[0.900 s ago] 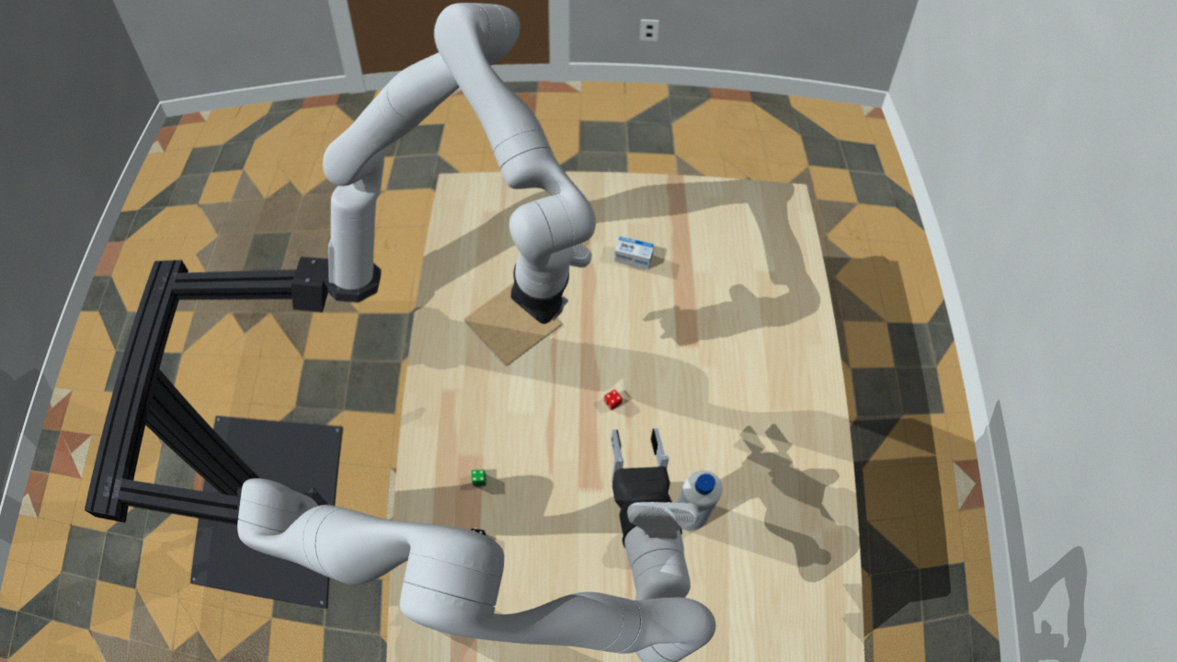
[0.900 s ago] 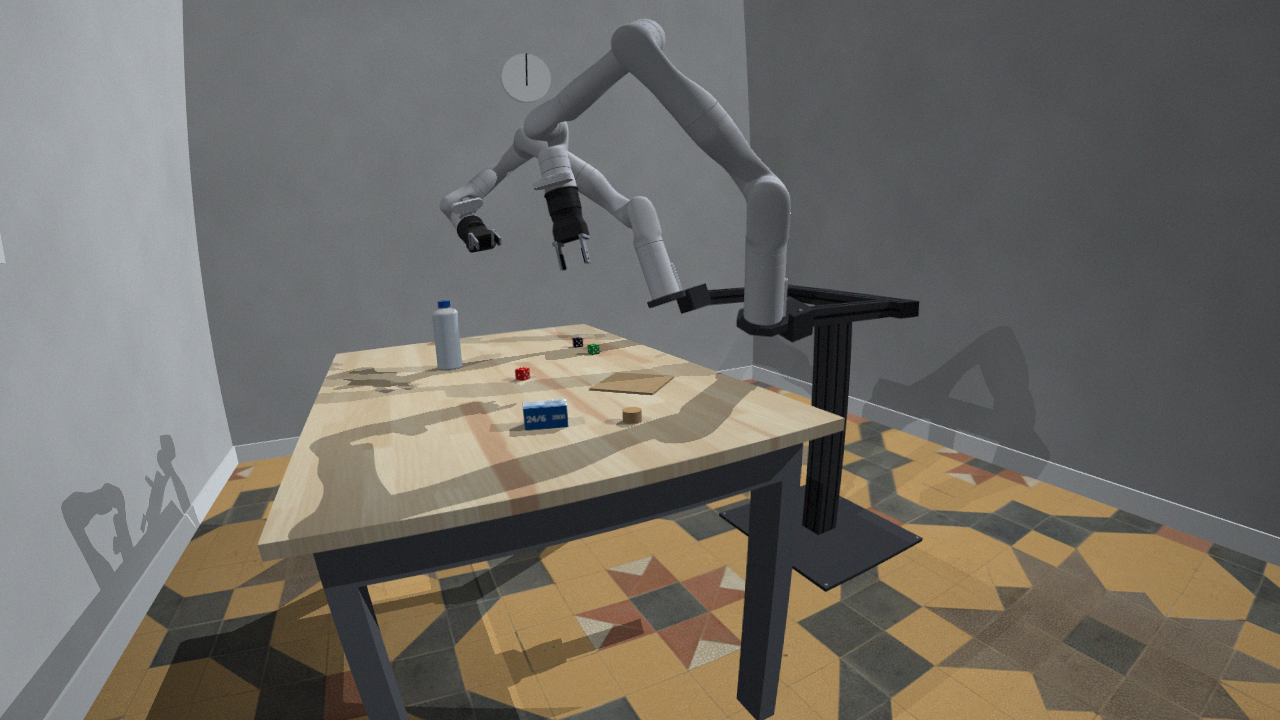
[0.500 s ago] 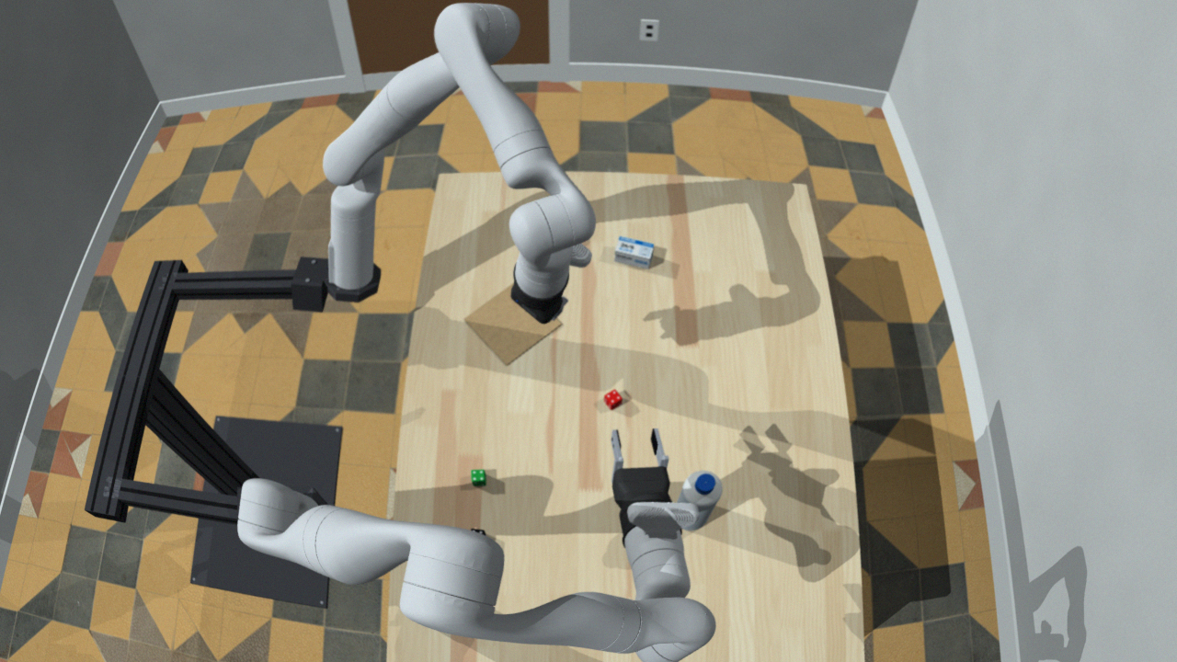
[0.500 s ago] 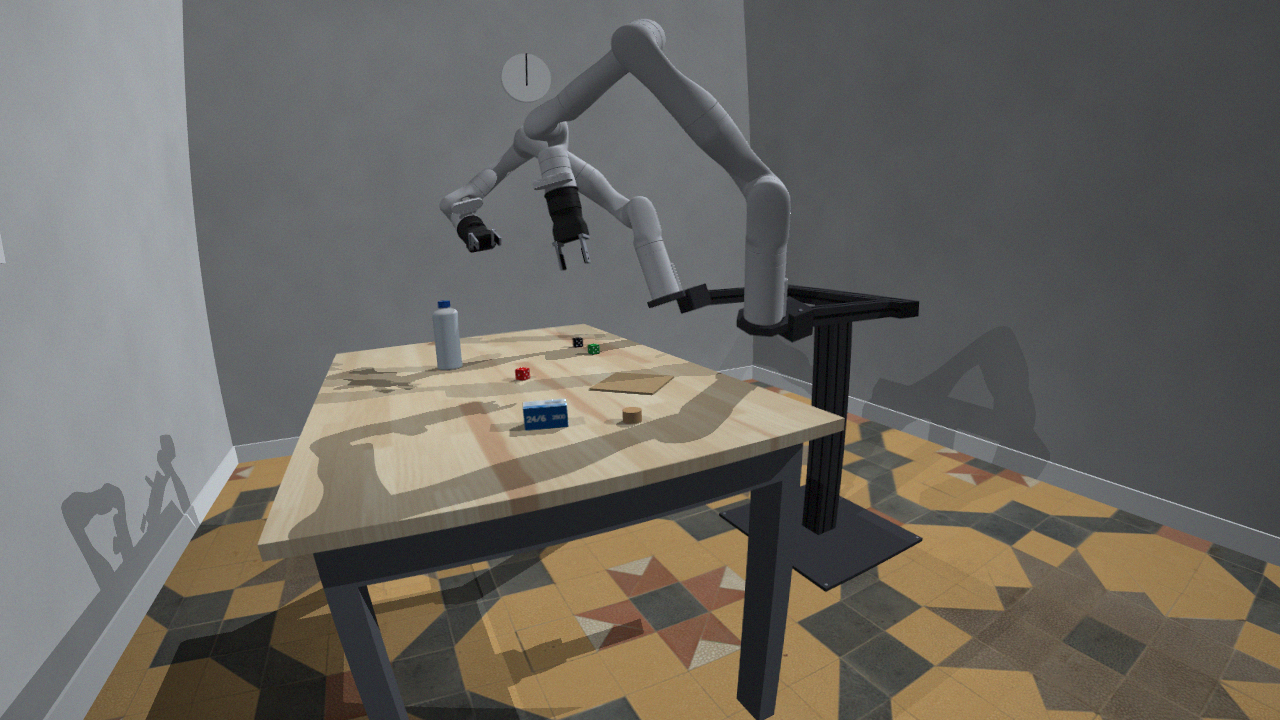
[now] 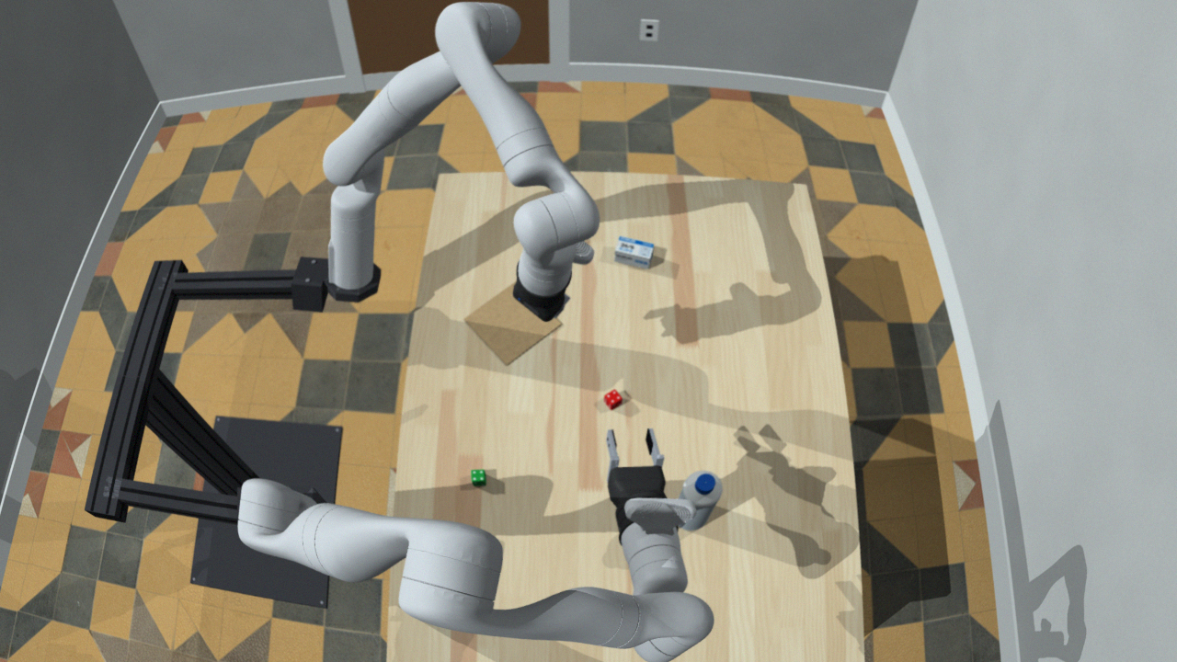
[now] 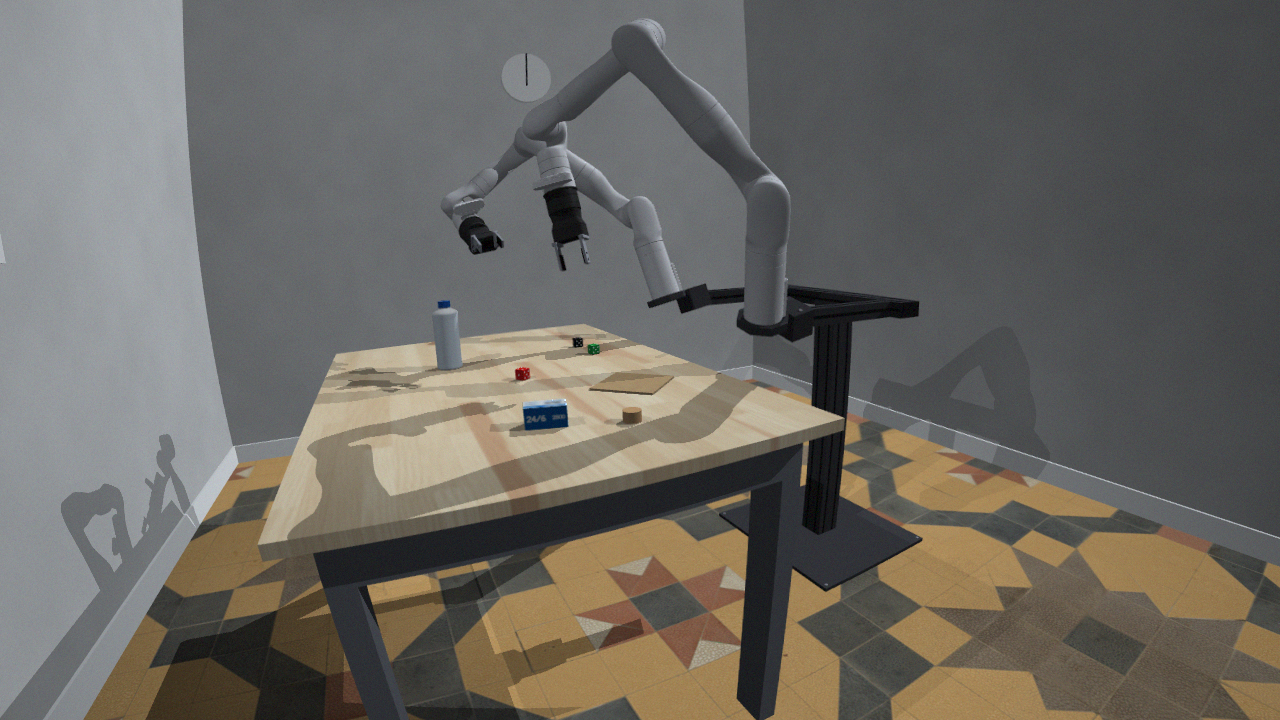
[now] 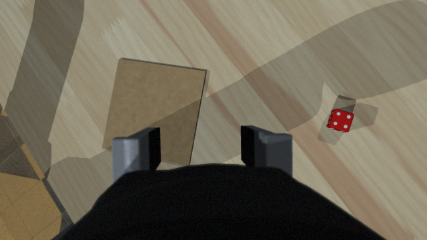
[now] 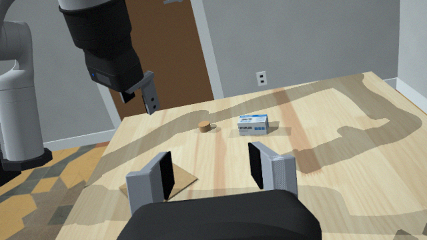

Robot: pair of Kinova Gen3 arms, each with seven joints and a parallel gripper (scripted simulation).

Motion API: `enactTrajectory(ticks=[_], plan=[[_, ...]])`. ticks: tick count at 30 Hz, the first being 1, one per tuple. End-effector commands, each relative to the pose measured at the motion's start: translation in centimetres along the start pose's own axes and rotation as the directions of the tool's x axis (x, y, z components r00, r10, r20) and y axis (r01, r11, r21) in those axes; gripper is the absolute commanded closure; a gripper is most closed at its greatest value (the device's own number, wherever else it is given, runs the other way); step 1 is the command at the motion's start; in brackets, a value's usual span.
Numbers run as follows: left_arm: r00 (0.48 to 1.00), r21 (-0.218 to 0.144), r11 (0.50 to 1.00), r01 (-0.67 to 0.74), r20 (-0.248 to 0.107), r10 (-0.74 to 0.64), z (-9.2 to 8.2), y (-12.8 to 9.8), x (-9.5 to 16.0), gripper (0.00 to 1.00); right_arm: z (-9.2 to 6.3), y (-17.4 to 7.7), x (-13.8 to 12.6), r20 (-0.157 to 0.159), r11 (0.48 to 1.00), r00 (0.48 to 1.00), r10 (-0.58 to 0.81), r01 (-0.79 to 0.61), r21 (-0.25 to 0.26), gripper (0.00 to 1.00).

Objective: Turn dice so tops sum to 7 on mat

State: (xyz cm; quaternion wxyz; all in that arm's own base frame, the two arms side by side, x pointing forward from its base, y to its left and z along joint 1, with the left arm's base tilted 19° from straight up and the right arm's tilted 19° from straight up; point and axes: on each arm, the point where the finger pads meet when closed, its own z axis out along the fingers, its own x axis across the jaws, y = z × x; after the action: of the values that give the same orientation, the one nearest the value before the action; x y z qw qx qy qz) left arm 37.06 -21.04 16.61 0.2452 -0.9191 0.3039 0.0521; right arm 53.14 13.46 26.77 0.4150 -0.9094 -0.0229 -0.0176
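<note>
Your left gripper (image 5: 541, 302) (image 6: 574, 263) (image 7: 201, 143) (image 8: 141, 105) hangs above the mat (image 5: 508, 338) (image 6: 631, 383) (image 7: 157, 100) (image 8: 183, 180), fingers wide and nothing between them. In its wrist view, you see the red die (image 5: 611, 399) (image 6: 522, 373) (image 7: 340, 121) off the mat, outside the right-hand finger, four pips up. Your right gripper (image 5: 630, 431) (image 6: 487, 242) (image 8: 211, 163) is also wide and holding nothing, raised above the table (image 5: 765, 370) (image 6: 393, 456) (image 7: 283, 60); from the top, the red die appears just beyond its fingertips. The green die (image 5: 478, 476) (image 6: 593, 349) and black die (image 6: 577, 342) sit near each other on the table, well apart from both grippers.
</note>
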Motion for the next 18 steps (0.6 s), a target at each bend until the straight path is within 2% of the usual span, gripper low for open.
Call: enactTrajectory(ticks=[1, 5, 7, 8, 13, 18], plan=[[1.000, -0.005, 1.000, 0.018, 0.001, -0.018, 0.1, -0.4, 0.0, 0.00, 0.5, 0.4, -0.5, 0.009, 1.000, 1.000, 0.015, -0.015, -0.025, 0.00], [0.997, -0.020, 0.997, 0.071, 0.012, -0.070, 0.6, -1.7, -0.3, 0.00, 2.0, 1.7, -1.8, 0.030, 0.994, 0.998, 0.061, -0.058, -0.095, 0.00], [0.997, -0.020, 0.997, 0.071, 0.012, -0.070, 0.6, -1.7, -0.3, 0.00, 2.0, 1.7, -1.8, 0.030, 0.994, 0.998, 0.061, -0.058, -0.095, 0.00], [0.996, -0.025, 0.996, 0.088, 0.015, -0.088, 0.7, -2.1, -0.3, 0.00, 2.4, 2.2, -2.2, 0.036, 0.990, 0.997, 0.075, -0.070, -0.118, 0.00], [0.978, -0.054, 0.977, 0.205, 0.042, -0.203, 1.8, -4.9, -1.0, 0.00, 4.5, 5.1, -5.1, 0.055, 0.955, 0.986, 0.154, -0.135, -0.264, 0.00], [0.929, -0.086, 0.926, 0.368, 0.084, -0.362, 3.4, -8.6, -2.2, 0.00, 5.8, 8.8, -8.9, 0.044, 0.878, 0.972, 0.229, -0.187, -0.441, 0.00]])
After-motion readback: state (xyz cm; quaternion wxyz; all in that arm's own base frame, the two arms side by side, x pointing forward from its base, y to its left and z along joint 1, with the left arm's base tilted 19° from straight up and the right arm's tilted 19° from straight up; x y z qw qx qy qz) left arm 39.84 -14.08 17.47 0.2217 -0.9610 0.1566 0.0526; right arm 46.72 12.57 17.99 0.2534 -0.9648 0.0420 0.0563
